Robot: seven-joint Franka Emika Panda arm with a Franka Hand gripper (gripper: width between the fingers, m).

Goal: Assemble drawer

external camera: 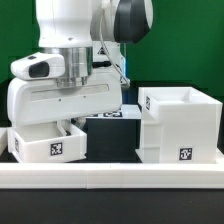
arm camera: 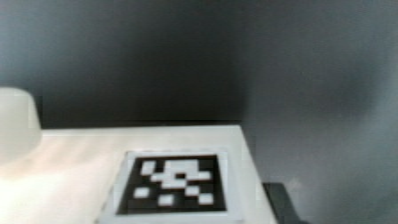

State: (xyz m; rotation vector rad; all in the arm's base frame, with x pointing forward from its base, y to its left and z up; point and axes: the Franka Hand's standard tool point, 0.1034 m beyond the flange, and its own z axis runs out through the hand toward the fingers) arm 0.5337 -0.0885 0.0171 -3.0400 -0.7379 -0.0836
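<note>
The drawer's tall boxy white case (external camera: pixel 180 125) stands at the exterior view's right, with a tag low on its front. A small open-top white tray (external camera: pixel 48 143) with a tag on its face sits at the exterior view's left. My gripper (external camera: pixel 68 121) hangs right over that tray and reaches into its open top; the fingers show below the hand's white body, at the tray's right wall. In the wrist view a white tagged face (arm camera: pixel 178 182) fills the lower part, very close and blurred. A dark shape (arm camera: pixel 295 204) beside it may be a finger. No second tray shows clearly.
A long low white rail (external camera: pixel 110 176) runs across the front of the table. The marker board (external camera: pixel 107 114) lies behind, between arm and case. A white edge (external camera: pixel 4 138) shows at the exterior view's far left. A green wall stands behind.
</note>
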